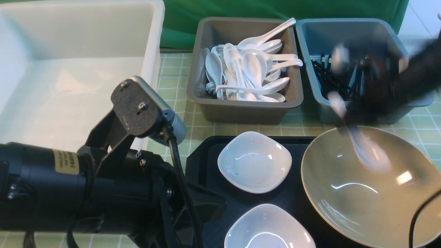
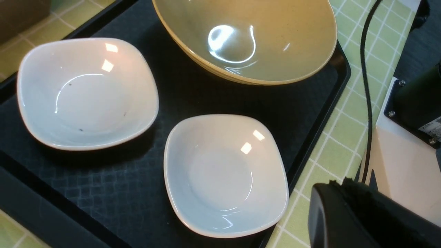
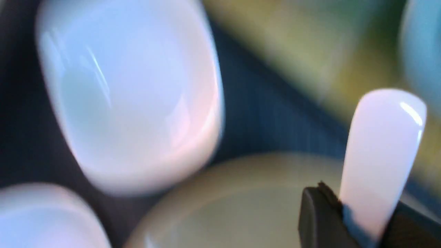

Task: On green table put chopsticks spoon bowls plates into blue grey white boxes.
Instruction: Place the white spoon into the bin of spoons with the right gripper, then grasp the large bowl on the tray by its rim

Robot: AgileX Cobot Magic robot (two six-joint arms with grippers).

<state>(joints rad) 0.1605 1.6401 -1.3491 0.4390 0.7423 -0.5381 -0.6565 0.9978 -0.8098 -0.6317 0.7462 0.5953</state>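
Note:
My right gripper is shut on a white spoon, with the handle pinched between its jaws. In the front view the spoon is a blur hanging over the far rim of the olive-tan bowl. The right arm is smeared by motion in front of the blue box, which holds black chopsticks. Two white plates lie left of the bowl. My left gripper is shut and empty beside the near plate.
The bowl and plates rest on a black tray on the green table. The grey box holds several white spoons. The big white box stands at the far left. A black cable runs past the tray.

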